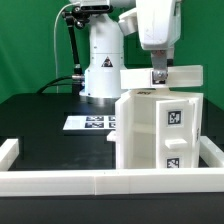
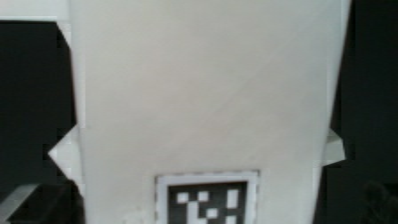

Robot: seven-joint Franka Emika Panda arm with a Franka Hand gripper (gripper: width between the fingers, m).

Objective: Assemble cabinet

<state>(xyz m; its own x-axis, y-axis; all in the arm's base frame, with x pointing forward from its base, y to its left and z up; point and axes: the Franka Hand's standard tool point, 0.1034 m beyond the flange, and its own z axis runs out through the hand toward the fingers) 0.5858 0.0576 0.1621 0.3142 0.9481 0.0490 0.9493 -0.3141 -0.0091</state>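
The white boxy cabinet body (image 1: 160,130) stands upright on the black table in the exterior view's right half. It has square tags on its facing side. My gripper (image 1: 158,78) hangs right over its top and is open at a flat white panel (image 1: 180,75). The panel lies level just above the body's top edge; I cannot tell whether they touch. In the wrist view the same panel (image 2: 205,90) fills most of the picture and carries a tag (image 2: 210,200). My fingers show at the bottom corners there.
The marker board (image 1: 95,122) lies flat behind the cabinet, in front of the robot base (image 1: 100,75). Long low white frame rails run along the front (image 1: 100,181), the exterior view's left (image 1: 10,150) and right (image 1: 212,152).
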